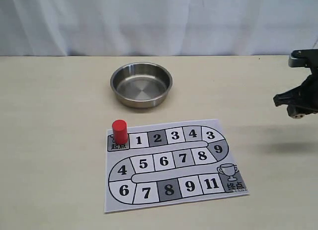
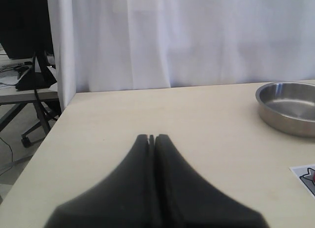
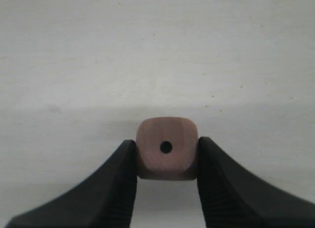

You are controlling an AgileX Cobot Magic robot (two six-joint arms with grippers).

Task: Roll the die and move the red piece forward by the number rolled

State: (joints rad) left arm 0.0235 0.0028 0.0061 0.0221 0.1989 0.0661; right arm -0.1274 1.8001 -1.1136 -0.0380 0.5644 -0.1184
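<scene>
Die [image 3: 166, 148] clamped in right gripper [image 3: 166, 161], single-pip face toward wrist cam, raised over table [image 1: 54, 140] well right of board [image 1: 174, 176]. Red piece [image 1: 119, 131] upright on board's start sq., far-left corner. Steel bowl [image 1: 141, 84] just beyond board's far edge. Left gripper [image 2: 151, 138] clenched on nothing, off to board's left.

Running along the track of the white-and-grey printed paper game board [image 1: 171, 174]: 1, 2, 3, 4, 3, 9, 8, 7, 6, 5, 4, 6, 7, 8, 9, 11. Reading 起点 on the grey start square [image 1: 118, 144]. Reading 终点 on the grey end square [image 1: 241, 178], beneath a trophy sign [image 1: 227, 169]. Showing one dark pip [image 3: 166, 147] on the pale pinkish-tan cube [image 3: 167, 132].
</scene>
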